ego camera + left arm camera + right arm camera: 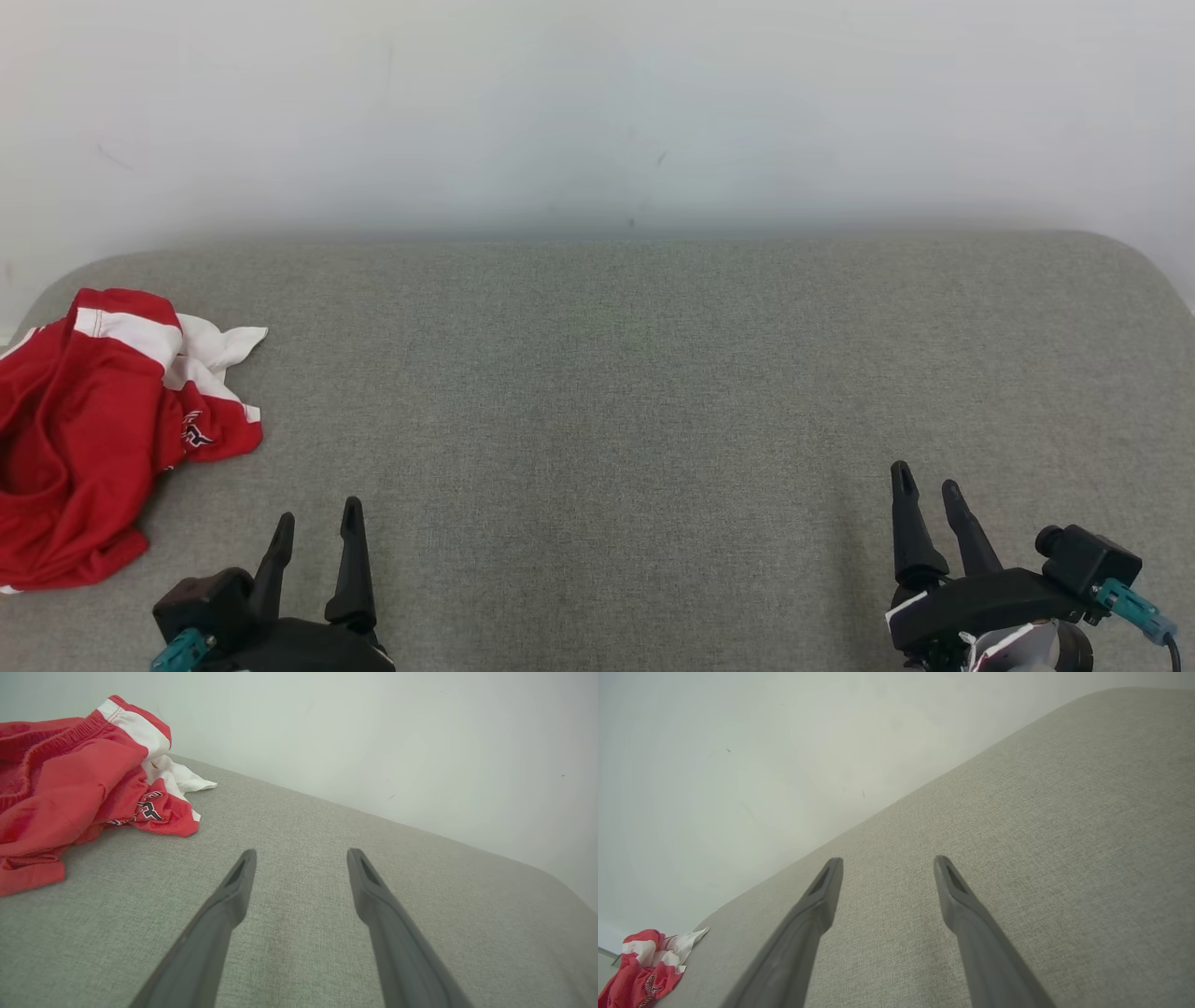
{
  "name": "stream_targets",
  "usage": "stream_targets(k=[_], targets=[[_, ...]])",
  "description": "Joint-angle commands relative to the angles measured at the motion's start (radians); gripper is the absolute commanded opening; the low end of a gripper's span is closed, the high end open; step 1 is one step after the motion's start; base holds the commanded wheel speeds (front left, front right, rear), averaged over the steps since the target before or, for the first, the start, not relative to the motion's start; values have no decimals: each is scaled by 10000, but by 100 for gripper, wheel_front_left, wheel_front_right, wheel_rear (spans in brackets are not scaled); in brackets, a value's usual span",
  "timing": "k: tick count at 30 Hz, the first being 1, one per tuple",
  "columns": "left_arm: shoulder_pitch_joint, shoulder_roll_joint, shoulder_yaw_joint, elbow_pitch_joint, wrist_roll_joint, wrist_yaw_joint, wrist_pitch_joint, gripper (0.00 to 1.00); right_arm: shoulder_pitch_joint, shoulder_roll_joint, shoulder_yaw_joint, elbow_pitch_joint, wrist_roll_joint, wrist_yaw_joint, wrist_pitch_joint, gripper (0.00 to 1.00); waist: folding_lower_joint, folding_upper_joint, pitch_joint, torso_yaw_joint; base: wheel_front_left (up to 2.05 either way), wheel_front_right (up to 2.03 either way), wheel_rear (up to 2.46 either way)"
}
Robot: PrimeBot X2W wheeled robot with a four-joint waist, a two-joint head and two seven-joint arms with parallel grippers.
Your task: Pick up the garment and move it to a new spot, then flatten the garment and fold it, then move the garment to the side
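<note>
Pickup is not yet begun: the crumpled red garment [93,439] lies at the worktop's [607,373] left edge. The left tool [318,511] and the right tool [926,476] stand wide and empty. The left one likely must reach leftward and pinch it.

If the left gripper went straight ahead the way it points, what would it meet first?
Probably the grey woven surface, then the pale wall, though depth is unclear; the crumpled red-and-white garment lies left of that line.
</note>
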Motion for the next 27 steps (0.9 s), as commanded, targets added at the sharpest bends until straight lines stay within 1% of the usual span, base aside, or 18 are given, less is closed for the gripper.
stream_targets(k=[1,7,13,21,27], targets=[[-86,78,-38,-138,301,78,-117,100,-52,-60,-1,-76,-296,61,-105,100,0,0,7,3,0,0,0],[-16,25,-8,-280,594,167,-234,100,-40,-62,17,-64,-670,64,-253,100,0,0,3,3,0,0,0],[53,38,115,-383,990,92,-375,100,-26,-66,110,-13,-1111,66,-425,100,0,0,-7,-6,0,0,0],[174,-91,122,-339,1669,93,-561,100,-12,-69,239,41,-1772,61,-614,100,0,0,44,2,0,0,0],[145,-168,164,-223,2135,78,-672,100,-15,-65,106,108,-2318,57,-422,100,0,0,97,7,0,0,0]])
